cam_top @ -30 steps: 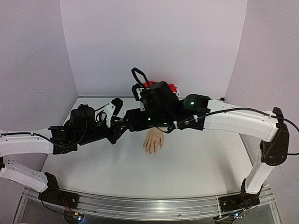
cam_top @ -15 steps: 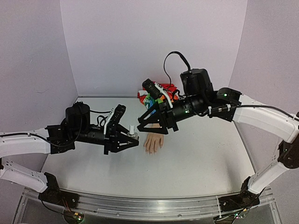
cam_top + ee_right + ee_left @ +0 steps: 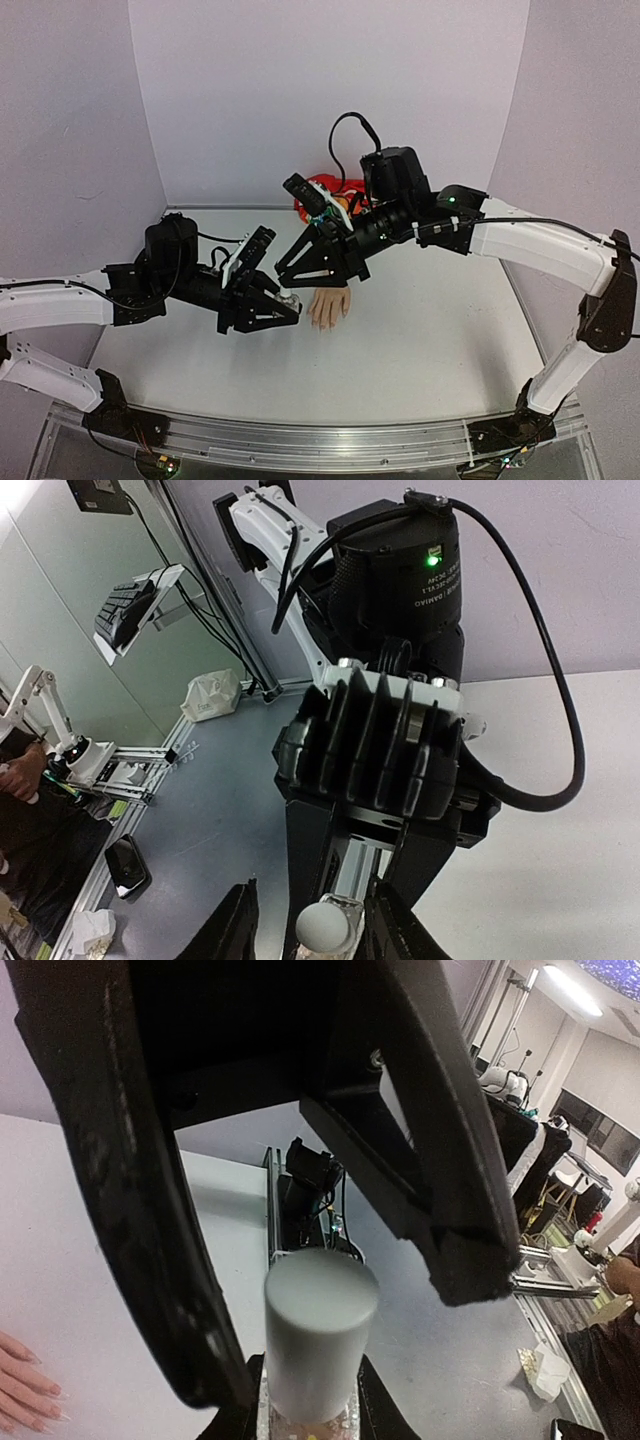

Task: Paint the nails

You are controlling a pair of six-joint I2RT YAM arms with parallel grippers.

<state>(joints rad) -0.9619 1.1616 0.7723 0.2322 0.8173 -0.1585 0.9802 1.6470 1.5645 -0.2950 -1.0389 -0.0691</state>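
**Left pincer** point(image 3: 284, 304): clenching the small clear bottle point(image 3: 305, 1425), cap point(image 3: 320, 1330) pointing toward the right arm.
**Right pincer** point(image 3: 318, 928): standing released, fingers straddling the cap, not yet gripping.
**Fake hand** point(image 3: 328, 307): lying on the worktop point(image 3: 430, 340) just beside the bottle, nails point(image 3: 48, 1391) facing up.
**Handling note:** centring on the cap, closing squarely, and twisting against a firm left grip is looking advisable.
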